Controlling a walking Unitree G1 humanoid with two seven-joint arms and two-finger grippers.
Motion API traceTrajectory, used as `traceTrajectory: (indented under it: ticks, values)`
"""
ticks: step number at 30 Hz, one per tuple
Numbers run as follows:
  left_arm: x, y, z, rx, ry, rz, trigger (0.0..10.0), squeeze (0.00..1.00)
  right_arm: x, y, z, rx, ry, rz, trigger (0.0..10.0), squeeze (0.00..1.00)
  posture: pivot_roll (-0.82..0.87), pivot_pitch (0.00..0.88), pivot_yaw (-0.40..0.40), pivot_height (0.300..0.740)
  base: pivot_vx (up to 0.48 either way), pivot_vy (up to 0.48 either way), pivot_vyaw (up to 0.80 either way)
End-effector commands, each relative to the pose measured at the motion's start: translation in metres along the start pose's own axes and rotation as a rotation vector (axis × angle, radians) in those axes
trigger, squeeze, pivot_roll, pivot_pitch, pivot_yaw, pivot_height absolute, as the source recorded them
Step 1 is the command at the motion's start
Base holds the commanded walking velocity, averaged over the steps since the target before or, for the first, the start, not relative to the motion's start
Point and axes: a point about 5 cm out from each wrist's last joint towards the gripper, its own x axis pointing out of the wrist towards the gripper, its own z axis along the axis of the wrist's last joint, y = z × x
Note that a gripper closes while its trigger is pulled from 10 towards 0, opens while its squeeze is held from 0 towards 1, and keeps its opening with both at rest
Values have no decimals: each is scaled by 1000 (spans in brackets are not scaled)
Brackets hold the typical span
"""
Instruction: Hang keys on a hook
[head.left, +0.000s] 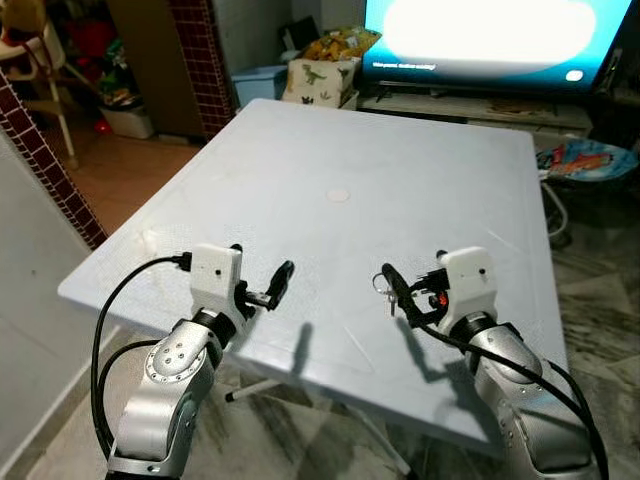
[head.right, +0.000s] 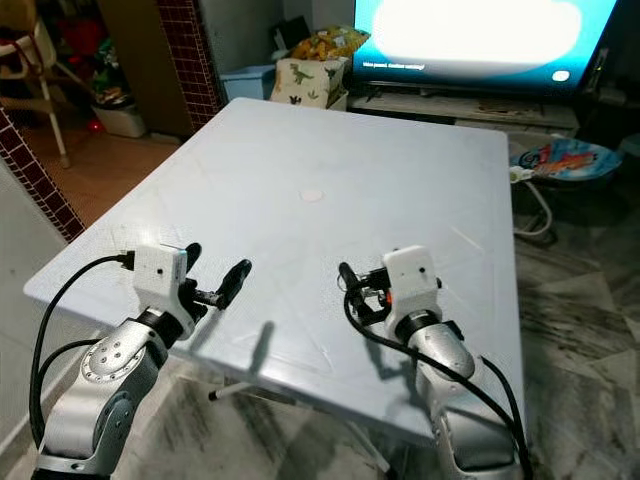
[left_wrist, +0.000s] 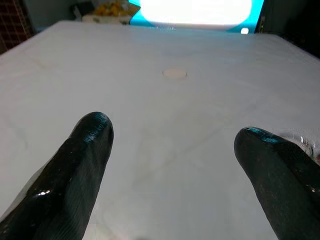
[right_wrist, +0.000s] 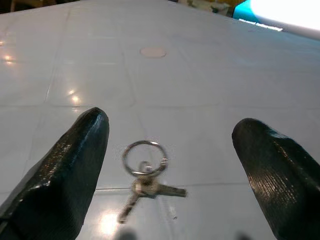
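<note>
The job is sitting at its very start: the keys (right_wrist: 145, 176) are lying flat on the white table (head.left: 400, 170), not yet picked up, and no hook is appearing anywhere in these pictures, so grasping, carrying and hanging all look to be left. The right gripper (right_wrist: 170, 165) is hovering low over the near part of the table with its two black fingers spread wide, and the keys are resting on the tabletop between those fingers, touching neither as far as can be told. From the head view the keys are showing as a small glint just beside the right gripper's fingertips. The left gripper (left_wrist: 175, 165) is also hanging just above the table, well apart from the keys, its fingers wide and holding nothing. Counting what is there: one bunch of keys, seemingly two keys on a single ring, though the blades are overlapping and hard to separate; one table with one small round cap (head.left: 338, 194) at its centre; two grippers; and one lit screen (head.left: 490, 35) glowing beyond the table's far edge.
</note>
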Motion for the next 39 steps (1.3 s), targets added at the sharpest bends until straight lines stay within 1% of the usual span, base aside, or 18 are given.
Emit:
traceTrajectory:
  ticks: [1,3,6,8,13,17,24,26,29,31,32,33,34,36,37,39]
  values:
    - [-4,-5,-5,3,46,-57,10000,0,7,4,-2,-2,33,3,10000,0,-36,31,45,740,0,0,0]
    - [-6,-10,-7,-1,56,-99,10000,0,10,3,-4,0,53,-2,10000,0,-34,31,48,740,0,0,0]
    - [-8,-16,-11,-13,97,-162,10000,0,15,3,-7,9,77,0,10000,0,-25,35,56,740,0,0,0]
    - [-11,-21,-14,-20,127,-226,10000,0,17,3,-10,3,103,3,10000,0,-25,35,60,740,0,0,0]
    - [-14,-24,-16,-29,182,-348,10000,0,23,2,-18,-4,132,7,10000,0,-20,35,61,740,0,0,0]
    - [-13,-25,-12,-34,182,-380,10000,0,30,0,-18,0,143,16,10000,0,-18,38,62,740,0,0,0]
    - [-14,-30,-12,-27,205,-427,10000,0,40,-3,-26,-32,182,55,10000,0,-20,48,64,740,0,0,0]
    - [-14,-30,-12,-26,207,-434,10000,0,46,-8,-30,-13,203,66,10000,0,-14,54,67,740,0,0,0]
    - [-15,-30,-11,-25,209,-436,10000,0,50,-9,-33,-5,223,75,10000,0,-11,57,68,740,0,0,0]
    - [-15,-30,-11,-22,209,-438,10000,0,53,-9,-32,3,217,84,10000,0,-10,58,68,740,0,0,0]
    - [-16,-30,-11,-22,209,-438,10000,0,55,-8,-33,13,223,94,8549,0,-10,58,68,740,0,0,0]
    - [-16,-29,-11,-21,209,-438,10000,0,56,-7,-33,9,223,104,4745,0,-6,60,67,740,0,0,0]
    - [-16,-30,-10,-22,209,-438,10000,0,58,-6,-33,9,222,113,3765,0,-6,60,67,740,0,0,0]
    - [-16,-30,-10,-21,210,-437,10000,0,60,-3,-33,26,224,129,1333,0,-6,60,67,740,0,0,0]
    - [-17,-30,-10,-19,213,-438,10000,0,62,-2,-32,20,224,133,0,0,2,64,64,740,0,0,0]
    - [-17,-30,-9,-19,213,-439,10000,0,63,1,-31,24,225,142,0,0,2,64,64,740,0,0,0]
